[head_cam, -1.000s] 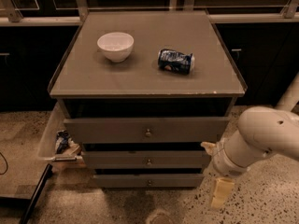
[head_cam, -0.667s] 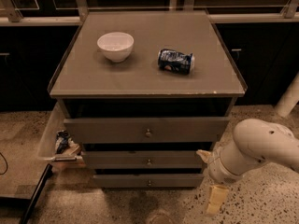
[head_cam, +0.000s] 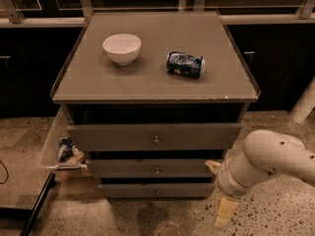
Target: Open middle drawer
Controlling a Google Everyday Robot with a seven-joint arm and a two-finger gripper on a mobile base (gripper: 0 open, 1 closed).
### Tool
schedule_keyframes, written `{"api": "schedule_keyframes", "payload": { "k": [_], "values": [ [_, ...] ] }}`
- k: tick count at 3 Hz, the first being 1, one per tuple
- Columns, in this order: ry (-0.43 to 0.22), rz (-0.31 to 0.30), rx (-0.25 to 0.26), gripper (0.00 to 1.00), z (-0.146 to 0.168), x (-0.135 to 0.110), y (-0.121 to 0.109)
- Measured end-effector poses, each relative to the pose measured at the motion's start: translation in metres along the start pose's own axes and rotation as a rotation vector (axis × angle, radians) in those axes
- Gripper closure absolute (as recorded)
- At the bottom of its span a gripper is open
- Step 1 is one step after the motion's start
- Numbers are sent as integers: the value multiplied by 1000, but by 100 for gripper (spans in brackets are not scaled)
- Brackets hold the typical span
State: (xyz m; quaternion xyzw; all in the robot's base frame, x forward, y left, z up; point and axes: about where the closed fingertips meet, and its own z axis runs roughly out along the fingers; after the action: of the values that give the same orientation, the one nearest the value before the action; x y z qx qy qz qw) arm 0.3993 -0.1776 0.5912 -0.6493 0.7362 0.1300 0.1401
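Observation:
The middle drawer (head_cam: 147,168) is a low grey front with a small round knob (head_cam: 157,170), between a taller top drawer (head_cam: 152,136) and a slim bottom drawer (head_cam: 155,191). It looks closed or nearly so. My gripper (head_cam: 218,189) is at the lower right, just off the cabinet's right front corner, level with the middle and bottom drawers. It is open and empty. One yellowish fingertip (head_cam: 212,165) is near the middle drawer's right end and the other (head_cam: 224,213) hangs near the floor. It is well to the right of the knob.
A white bowl (head_cam: 121,48) and a crushed blue can (head_cam: 185,65) sit on the cabinet top (head_cam: 152,82). A clear bin (head_cam: 61,151) with packets hangs on the cabinet's left side. A white post (head_cam: 305,102) stands at the right. Dark cupboards line the back, above a speckled floor.
My arm and gripper have moved left and slightly down, closer to the cabinet's right front corner. The drawers, bowl and can have not moved.

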Motion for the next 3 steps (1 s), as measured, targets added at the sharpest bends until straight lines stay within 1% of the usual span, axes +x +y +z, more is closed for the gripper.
{"api": "schedule_keyframes", "payload": {
  "k": [1,2,3],
  "values": [
    [-54,-14,16,0,32,5,-5],
    [-111,-90,65,0,62,0,-26],
    [-154,-175,130,0,76,-14,-48]
  ]
}}
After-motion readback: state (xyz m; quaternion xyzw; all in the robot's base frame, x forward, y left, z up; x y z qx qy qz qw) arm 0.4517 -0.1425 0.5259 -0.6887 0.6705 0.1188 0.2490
